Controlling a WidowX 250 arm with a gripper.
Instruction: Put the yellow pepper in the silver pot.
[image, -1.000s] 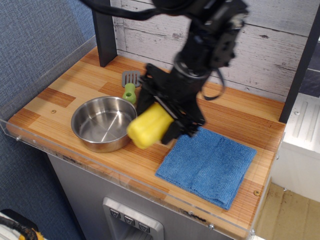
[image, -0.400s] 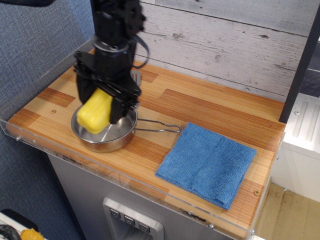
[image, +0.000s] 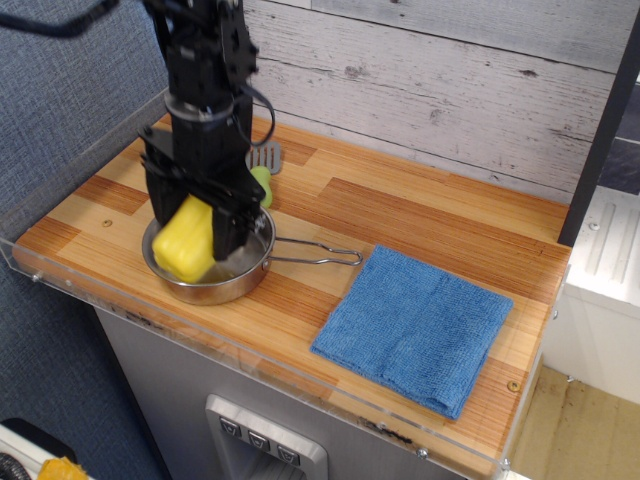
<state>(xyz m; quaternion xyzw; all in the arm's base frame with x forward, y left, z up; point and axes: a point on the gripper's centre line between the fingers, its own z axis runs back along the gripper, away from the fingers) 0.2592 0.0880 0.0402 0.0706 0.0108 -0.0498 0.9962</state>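
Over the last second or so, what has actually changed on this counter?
The gripper carried the yellow pepper leftward from beside the blue cloth to above the silver pot, then lowered it into the bowl, still gripped. The pot, the cloth and the green-handled spatula stayed put.
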